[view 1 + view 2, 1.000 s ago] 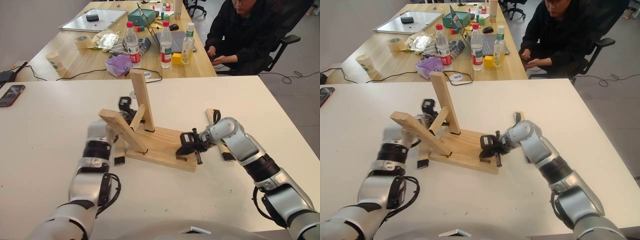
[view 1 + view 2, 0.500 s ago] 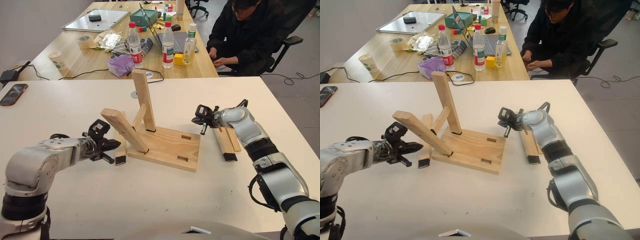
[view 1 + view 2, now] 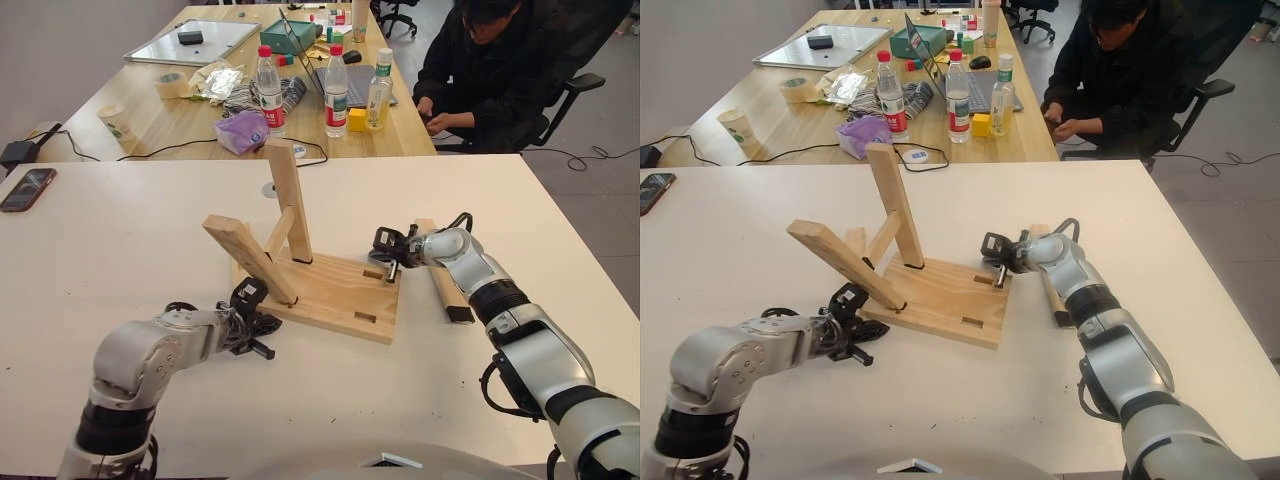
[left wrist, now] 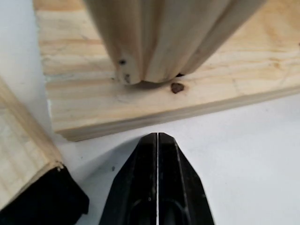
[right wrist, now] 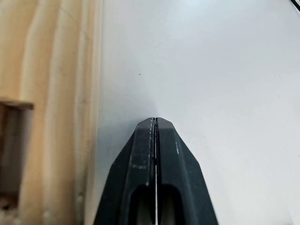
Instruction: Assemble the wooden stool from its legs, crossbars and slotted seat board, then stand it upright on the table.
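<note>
**Q:** Where does the stool stand?

**A:** It isn't a stool yet. The seat board (image 3: 335, 295) lies flat on the worktop (image 3: 120, 240) with its slots facing up, so legs can be plugged in from above. Two legs are seated on its left half. One leg (image 3: 289, 200) is nearly upright, the other leg (image 3: 250, 258) leans hard away to my left, and a crossbar (image 3: 277, 235) runs between them. I'd judge the leaning leg isn't fully home in its slot.

**Q:** And the other half?

**A:** Two empty slots (image 3: 365, 318) wait on the right. The loose legs (image 3: 448, 295) for them lie on either side of the board, one of them by my right forearm.

**Q:** What are your pincers doing?

**A:** Both are closed, with nothing between the fingers. My left pincer (image 4: 158, 140) points at the board's near edge, right below the leaning leg's foot, and is not touching it. A black-capped piece (image 4: 23, 154) lies alongside. My right pincer (image 5: 155, 123) sits low at the board's far right edge, next to a slot. I'd guess closed tips suit nudging or steadying the board more than grasping.
</note>
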